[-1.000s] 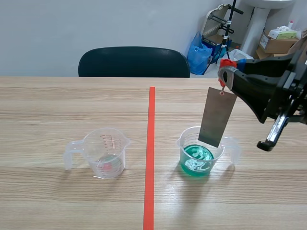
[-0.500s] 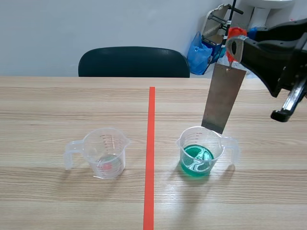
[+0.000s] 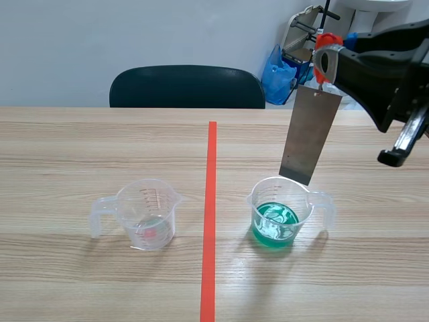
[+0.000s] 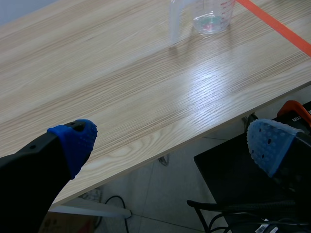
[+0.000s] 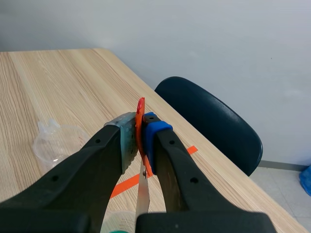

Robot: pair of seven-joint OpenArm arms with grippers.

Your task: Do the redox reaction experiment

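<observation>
Cups: we count two on the bench (image 3: 67, 147), a clear cup (image 3: 147, 215) and a green cup (image 3: 278, 213).
Plates: one metal plate (image 3: 310, 134), hanging just over the green cup.
Right: the right pincer (image 5: 140, 128) clamps its orange clip (image 3: 325, 47).
Left: the left pincer (image 4: 170, 141) gapes wide, empty.

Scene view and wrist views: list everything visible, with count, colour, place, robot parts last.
table: 1, light wood, under both cups
tape line: 1, orange-red, along table's middle
clear cup: 1, transparent, left of tape line
cup of green liquid: 1, transparent, right of tape line
metal plate: 1, grey, hanging over cup of green liquid
orange ring: 1, orange, atop metal plate
chair: 1, black, behind table
left end effector: 1, black, open, beyond table edge
right end effector: 1, black, shut on orange ring
</observation>
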